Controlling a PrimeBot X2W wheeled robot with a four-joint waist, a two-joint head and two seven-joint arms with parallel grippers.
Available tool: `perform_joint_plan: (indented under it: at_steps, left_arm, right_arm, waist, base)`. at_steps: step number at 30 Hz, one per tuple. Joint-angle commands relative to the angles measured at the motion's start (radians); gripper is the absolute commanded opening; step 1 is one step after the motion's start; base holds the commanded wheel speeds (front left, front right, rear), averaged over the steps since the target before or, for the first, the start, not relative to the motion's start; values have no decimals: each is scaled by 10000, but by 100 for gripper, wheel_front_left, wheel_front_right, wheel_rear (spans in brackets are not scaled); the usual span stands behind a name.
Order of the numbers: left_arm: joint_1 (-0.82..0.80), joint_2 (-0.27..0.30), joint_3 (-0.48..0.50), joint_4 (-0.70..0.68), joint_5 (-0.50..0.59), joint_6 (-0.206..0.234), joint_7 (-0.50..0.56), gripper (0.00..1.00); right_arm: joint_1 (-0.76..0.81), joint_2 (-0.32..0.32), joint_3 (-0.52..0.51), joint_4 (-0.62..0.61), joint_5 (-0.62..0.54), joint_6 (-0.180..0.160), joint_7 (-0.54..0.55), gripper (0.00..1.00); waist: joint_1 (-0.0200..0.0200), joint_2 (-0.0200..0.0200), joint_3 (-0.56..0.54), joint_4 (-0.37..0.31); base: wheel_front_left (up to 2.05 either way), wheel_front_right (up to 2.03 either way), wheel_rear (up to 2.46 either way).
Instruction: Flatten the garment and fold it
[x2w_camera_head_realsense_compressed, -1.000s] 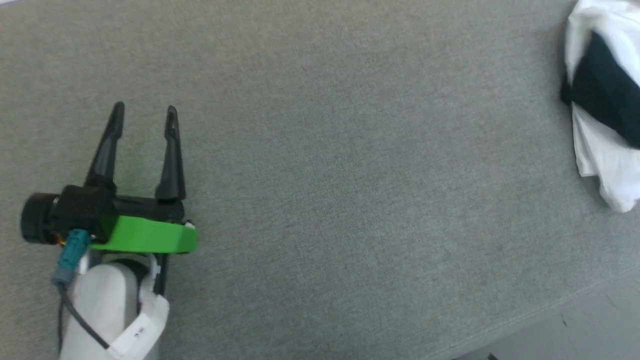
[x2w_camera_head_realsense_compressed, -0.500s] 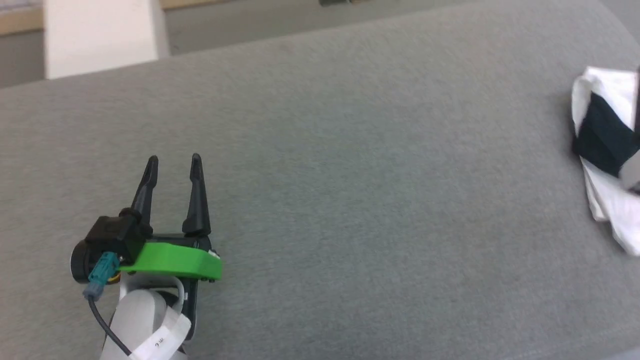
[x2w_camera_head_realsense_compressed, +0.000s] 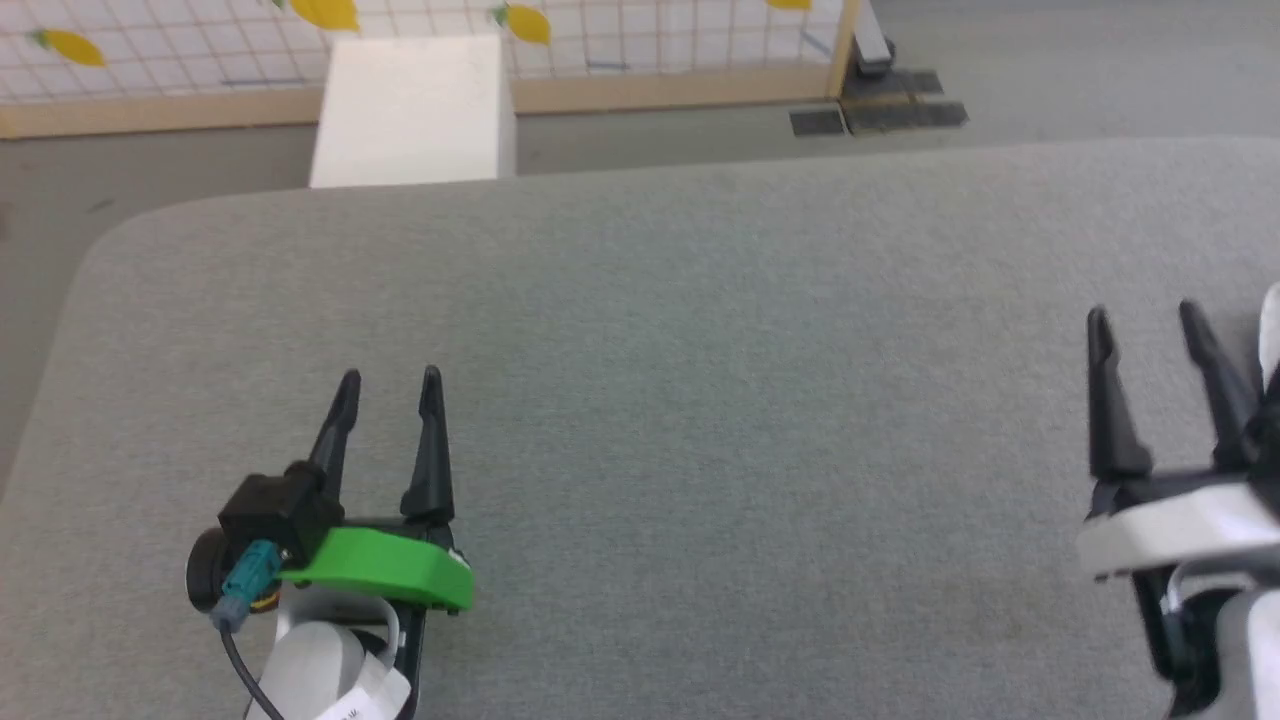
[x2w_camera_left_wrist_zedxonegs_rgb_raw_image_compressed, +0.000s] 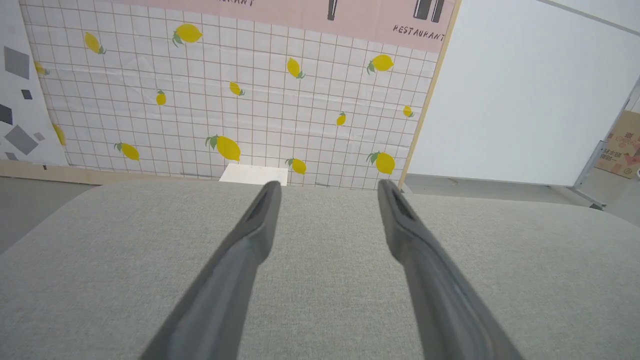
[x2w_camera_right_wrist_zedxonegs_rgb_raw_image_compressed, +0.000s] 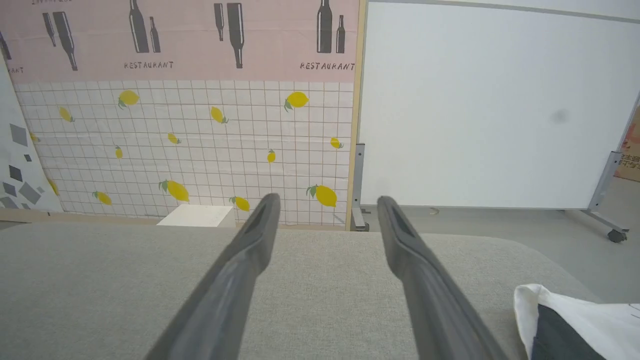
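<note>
Gaping wide, the right gripper (x2w_camera_head_realsense_compressed: 1145, 315) is sitting nearest the shirt (x2w_camera_right_wrist_zedxonegs_rgb_raw_image_compressed: 580, 325), at its nine o'clock; left gripper (x2w_camera_head_realsense_compressed: 390, 378) gaping too.

left end effector (x2w_camera_left_wrist_zedxonegs_rgb_raw_image_compressed: 327, 189): fingers spread, empty | below: grey padded surface (x2w_camera_left_wrist_zedxonegs_rgb_raw_image_compressed: 100, 260) | behind: lemon-print wall (x2w_camera_left_wrist_zedxonegs_rgb_raw_image_compressed: 225, 100)

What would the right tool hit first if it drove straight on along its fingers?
Nothing close, it seems: open, the right tool points over bare grey table toward its far edge. The garment lies right of that line. The tool is clear of the table, but its height above it is unclear.
</note>
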Motion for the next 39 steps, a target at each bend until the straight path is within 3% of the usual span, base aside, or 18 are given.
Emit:
perform_joint_plan:
  at_steps: [1, 12, 25, 26, 39]
  left_arm:
    - [130, -46, -30, 51, -52, -48, -46, 100]
    - [609, -56, -376, 312, -136, 64, -47, 100]
    - [780, -58, -631, 449, -304, 211, -47, 100]
    - [648, -21, -631, 425, -182, 150, 1, 0]
    - [638, -19, -633, 423, -174, 144, 6, 0]
  right_arm:
    - [322, 142, 10, -84, -69, -17, -137, 100]
    - [1520, 704, 62, -130, -513, -17, -423, 100]
    - [1966, 780, 29, -229, -251, -17, -349, 100]
    - [1833, 748, 16, -184, -295, 0, -354, 0]
    - [1842, 742, 10, -174, -301, 0, -354, 0]
  waist:
    - [1, 0, -417, 380]
    - [1, 0, -756, 579]
    - [1, 0, -847, 661]
    - [1, 0, -848, 661]
    - [1, 0, -856, 658]
  base:
    - [0, 0, 0]
    - [0, 0, 0]
    - [0, 0, 0]
    - [0, 0, 0]
    - [0, 0, 0]
